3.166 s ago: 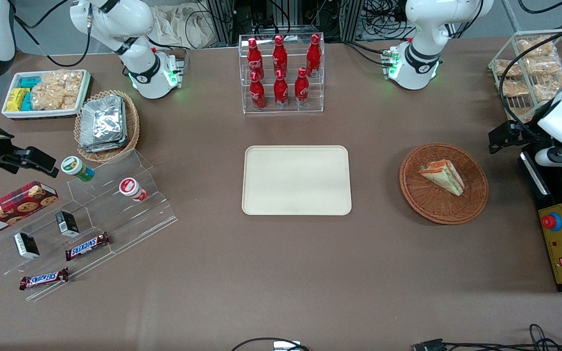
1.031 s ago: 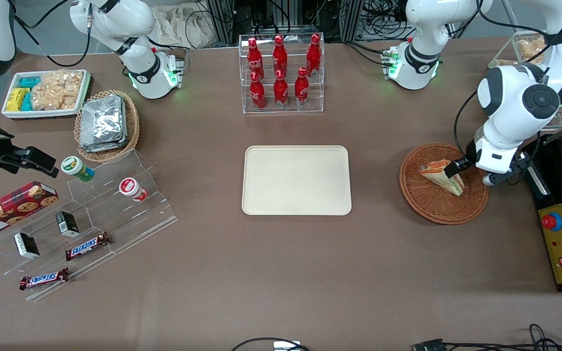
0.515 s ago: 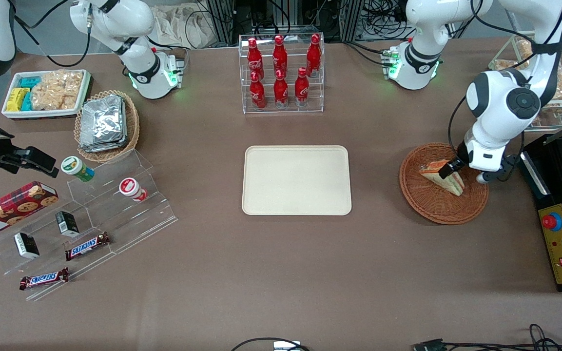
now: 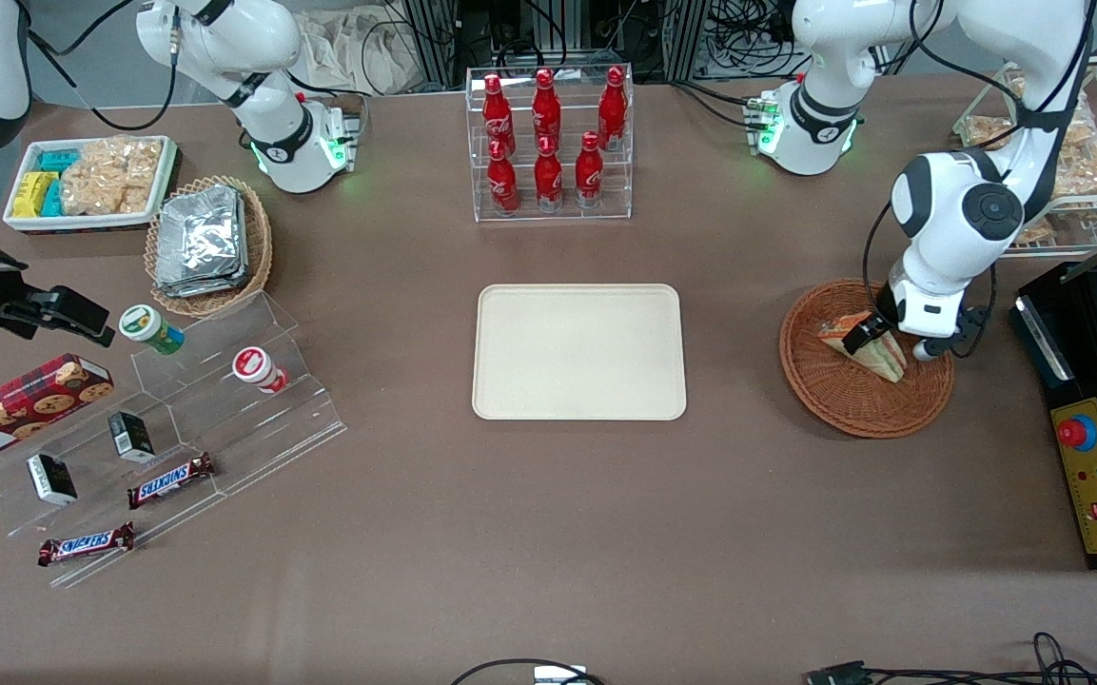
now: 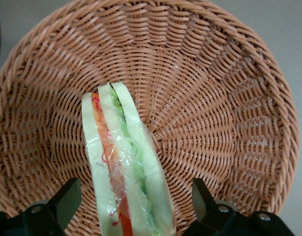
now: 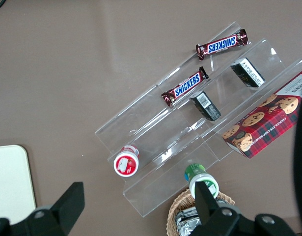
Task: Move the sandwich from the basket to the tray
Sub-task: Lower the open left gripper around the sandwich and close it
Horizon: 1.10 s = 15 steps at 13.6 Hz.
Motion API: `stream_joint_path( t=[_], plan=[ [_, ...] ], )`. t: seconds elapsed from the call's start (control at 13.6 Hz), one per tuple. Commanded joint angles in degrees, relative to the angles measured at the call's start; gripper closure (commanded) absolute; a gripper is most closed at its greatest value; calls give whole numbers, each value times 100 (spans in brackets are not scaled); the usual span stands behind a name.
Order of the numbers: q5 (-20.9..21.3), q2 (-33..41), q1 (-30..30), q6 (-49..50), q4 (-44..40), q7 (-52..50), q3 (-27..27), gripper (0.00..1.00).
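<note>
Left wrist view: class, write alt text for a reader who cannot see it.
The open gripper straddles a wrapped sandwich lying in a brown wicker basket, one finger on each side and neither touching it yet. The sandwich's red and green filling shows along its edge.

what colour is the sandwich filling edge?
Orange-red and green between white bread on the sandwich, clearest in the left wrist view, with the open gripper straddling it.

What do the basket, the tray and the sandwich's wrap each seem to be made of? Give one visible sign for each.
Basket: woven wicker, reddish-brown; interlaced strands show.
Tray: probably plastic; smooth, matte cream, rounded corners.
Sandwich wrap: clear film; glossy wrinkles over the filling.
The open gripper straddles the sandwich in the basket.
</note>
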<state>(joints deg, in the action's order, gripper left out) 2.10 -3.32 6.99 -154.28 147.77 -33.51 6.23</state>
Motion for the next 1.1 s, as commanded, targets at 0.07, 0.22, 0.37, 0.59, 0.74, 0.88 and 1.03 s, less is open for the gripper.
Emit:
stream_joint_path(
  t=[0.07,0.22,0.37,0.59,0.74,0.88,1.03],
  plan=[
    [45,-72,13,-234,76,-129,28,18],
    [45,-116,22,-243,76,-129,28,45],
    [54,-142,22,-260,76,-121,28,73],
    [54,-64,22,-199,50,-33,28,90],
    [54,164,-13,115,-12,-41,45,90],
    [54,454,-22,599,-56,133,54,90],
    [63,761,-31,872,-82,537,63,90]
  ],
)
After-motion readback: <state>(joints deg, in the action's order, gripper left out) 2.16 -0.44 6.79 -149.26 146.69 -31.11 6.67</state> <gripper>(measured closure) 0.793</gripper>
